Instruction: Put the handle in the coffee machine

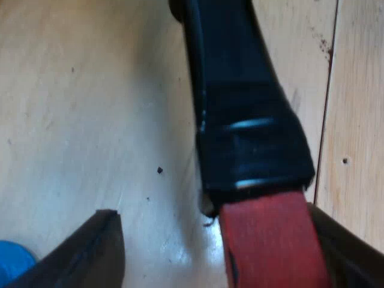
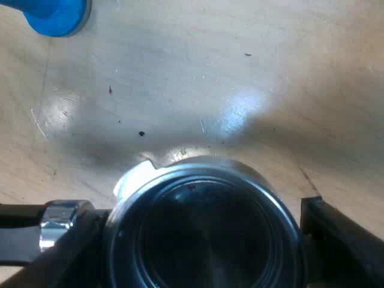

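The metal holder (image 2: 204, 240) is seen from above, its round empty basket between the two fingers of my right gripper (image 2: 201, 210), which press on its rim from both sides. Its chrome neck (image 2: 57, 231) leads off past one finger into the dark handle (image 1: 240, 90). The handle's red end (image 1: 270, 240) lies between the fingers of my left gripper (image 1: 210, 211). One finger (image 1: 348, 252) rests against the red end and the other finger (image 1: 96, 252) stands well apart from it, so this gripper is open. I cannot tell whether the holder rests on the wood or hangs just above it.
A pale wooden table top (image 2: 240, 72) lies under everything, with a plank seam (image 1: 327, 90) beside the handle. A blue tamper (image 2: 57, 12) stands on the wood a short way beyond the basket, and its blue edge (image 1: 12, 264) peeps out near my left gripper's free finger.
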{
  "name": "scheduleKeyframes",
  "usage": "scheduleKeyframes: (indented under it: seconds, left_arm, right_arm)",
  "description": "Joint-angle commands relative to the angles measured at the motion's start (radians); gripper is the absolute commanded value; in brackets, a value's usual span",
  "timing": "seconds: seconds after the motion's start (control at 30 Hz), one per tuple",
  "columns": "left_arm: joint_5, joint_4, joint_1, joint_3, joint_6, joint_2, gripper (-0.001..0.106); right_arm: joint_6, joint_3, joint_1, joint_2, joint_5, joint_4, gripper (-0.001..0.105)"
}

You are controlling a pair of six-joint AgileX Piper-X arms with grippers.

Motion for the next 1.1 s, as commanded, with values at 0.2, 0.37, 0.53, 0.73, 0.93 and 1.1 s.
scheduleKeyframes:
  seconds: [0.2,0.37,0.53,0.73,0.93,1.1]
  left_arm:
    - [0.003,-0.043,-0.003,-0.003,0.006,-0.003,0.060]
    - [0.003,-0.049,-0.003,-0.003,0.006,-0.003,0.060]
    - [0.003,-0.049,-0.003,-0.003,0.006,-0.003,0.060]
    - [0.003,-0.049,-0.003,-0.003,0.006,-0.003,0.036]
    - [0.003,-0.049,-0.003,-0.003,-0.002,-0.003,0.000]
    - [0.003,-0.049,-0.003,-0.003,-0.008,-0.003,0.000]
  right_arm:
    - [-0.002,-0.018,0.000,-0.013,-0.011,-0.006,0.000]
    - [-0.002,-0.018,0.000,-0.013,-0.011,-0.006,0.000]
    - [-0.002,-0.018,0.000,-0.013,-0.011,-0.006,0.000]
    - [-0.002,-0.018,0.000,-0.013,-0.011,-0.006,0.000]
    - [-0.002,-0.018,0.000,-0.013,-0.011,-0.006,0.000]
    - [-0.002,-0.018,0.000,-0.013,-0.008,-0.006,0.000]
